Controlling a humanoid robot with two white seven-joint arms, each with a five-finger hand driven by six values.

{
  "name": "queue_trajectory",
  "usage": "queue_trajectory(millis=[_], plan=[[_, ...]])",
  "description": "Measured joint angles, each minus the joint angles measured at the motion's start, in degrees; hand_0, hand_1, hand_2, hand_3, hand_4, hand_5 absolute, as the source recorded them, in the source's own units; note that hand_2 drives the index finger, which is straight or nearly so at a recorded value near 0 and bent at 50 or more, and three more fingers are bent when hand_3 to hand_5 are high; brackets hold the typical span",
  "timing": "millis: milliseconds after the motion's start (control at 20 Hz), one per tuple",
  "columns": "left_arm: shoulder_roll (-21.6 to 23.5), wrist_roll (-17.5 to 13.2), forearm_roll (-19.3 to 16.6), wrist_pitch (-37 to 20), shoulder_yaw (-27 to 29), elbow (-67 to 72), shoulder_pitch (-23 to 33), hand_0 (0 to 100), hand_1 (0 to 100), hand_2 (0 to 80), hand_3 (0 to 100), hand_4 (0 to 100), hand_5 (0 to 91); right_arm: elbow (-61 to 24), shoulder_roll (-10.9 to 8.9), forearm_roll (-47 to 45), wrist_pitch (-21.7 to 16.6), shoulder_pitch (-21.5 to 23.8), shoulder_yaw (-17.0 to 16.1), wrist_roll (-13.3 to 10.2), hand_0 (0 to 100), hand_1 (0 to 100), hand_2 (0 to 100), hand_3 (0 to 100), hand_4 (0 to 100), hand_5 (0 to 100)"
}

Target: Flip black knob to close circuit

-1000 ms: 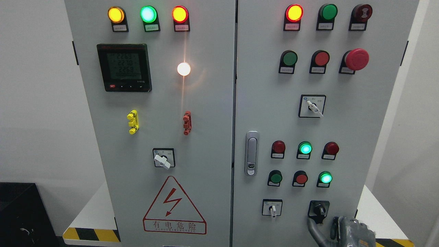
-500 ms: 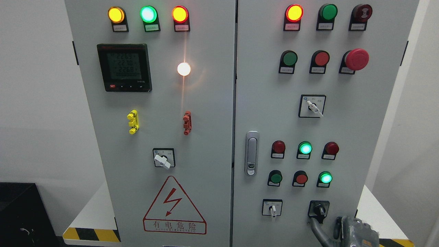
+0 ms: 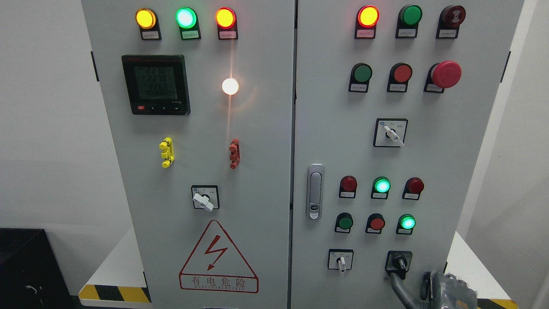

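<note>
The black knob (image 3: pixel 399 262) sits on a black square plate at the lower right of the right cabinet door, its handle pointing roughly down. My right hand (image 3: pixel 412 286) comes up from the bottom edge, just below and to the right of the knob. One grey finger (image 3: pixel 398 286) reaches up to the plate's lower edge, and I cannot tell whether it touches. Another finger (image 3: pixel 425 281) stands apart to the right. The fingers are spread and hold nothing. My left arm does not show.
A white selector switch (image 3: pixel 340 260) sits left of the knob. Above it are round push buttons and lit green lamps (image 3: pixel 407 223). A door latch (image 3: pixel 315 191) lies near the seam. The left door carries a meter (image 3: pixel 155 84) and a warning triangle (image 3: pixel 218 257).
My right hand has drifted a little to the right and down along the bottom edge. The knob has not turned and the lamps are unchanged.
</note>
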Motion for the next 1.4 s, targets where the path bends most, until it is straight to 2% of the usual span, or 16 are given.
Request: queue_trajectory(millis=[1400], plan=[[0.0, 0.0, 0.0, 0.0, 0.0, 0.0, 0.0, 12, 56, 0.0, 0, 0, 0.0, 0.0, -0.25, -1.3, -0.2, -0.7, -2.2, 0.0, 0, 0, 88, 100, 92, 94]])
